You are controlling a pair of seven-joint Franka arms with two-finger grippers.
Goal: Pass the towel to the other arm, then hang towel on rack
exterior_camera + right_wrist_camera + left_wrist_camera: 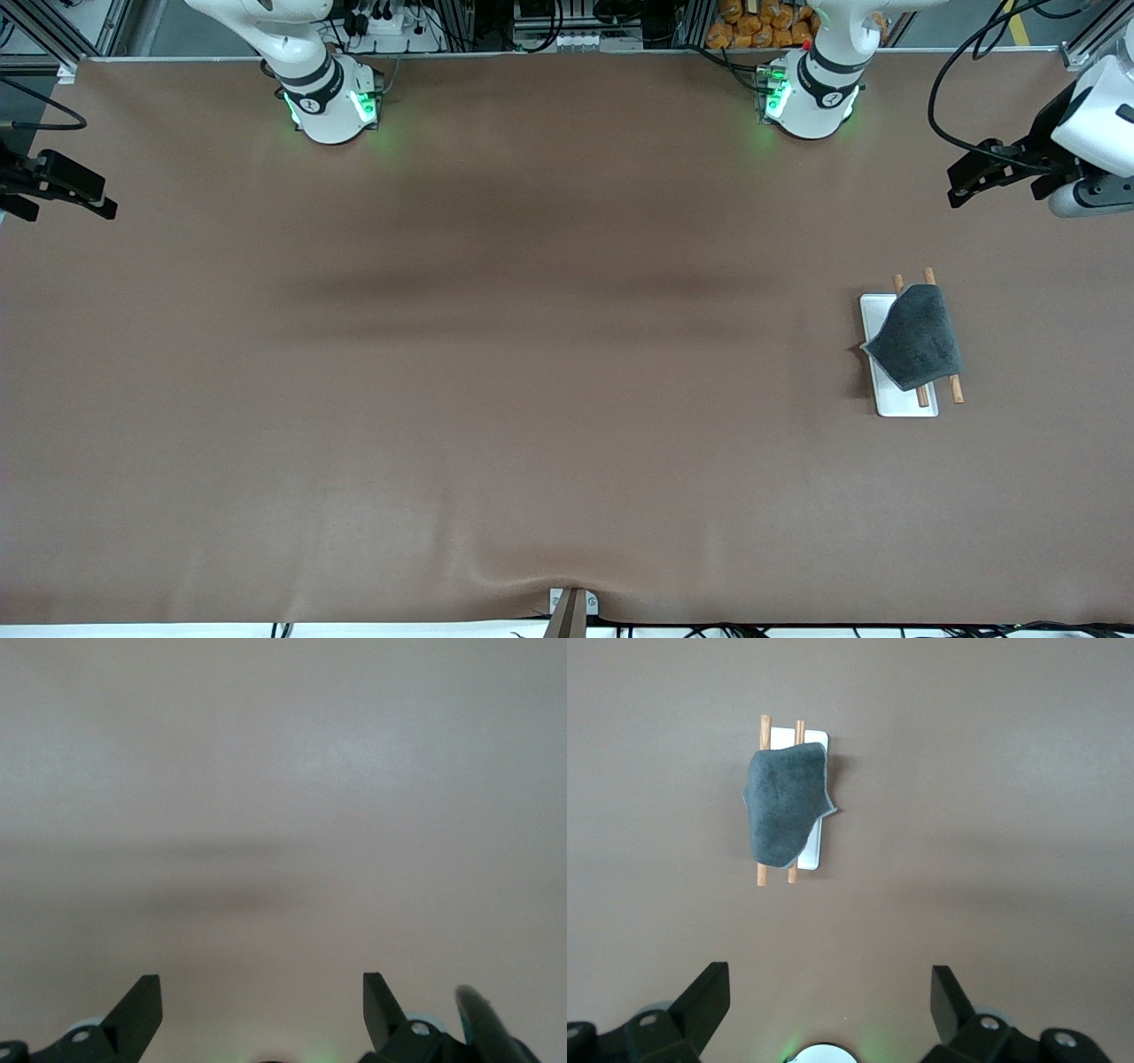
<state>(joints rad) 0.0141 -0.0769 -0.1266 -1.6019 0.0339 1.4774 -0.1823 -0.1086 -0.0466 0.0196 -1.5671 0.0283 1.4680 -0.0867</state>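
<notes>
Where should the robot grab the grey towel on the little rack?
Probably the towel's pointed corner hanging past the rack's white base, toward the right arm's end. It sticks out free there, so a gripper coming from above can pinch cloth without hitting the wooden rods.

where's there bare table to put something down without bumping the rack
Bare brown table runs from the rack toward the right arm's end, and nearer the camera. Only crowded spot: the rack with the towel draped over it. Left gripper and right gripper hang open at the table's ends.
</notes>
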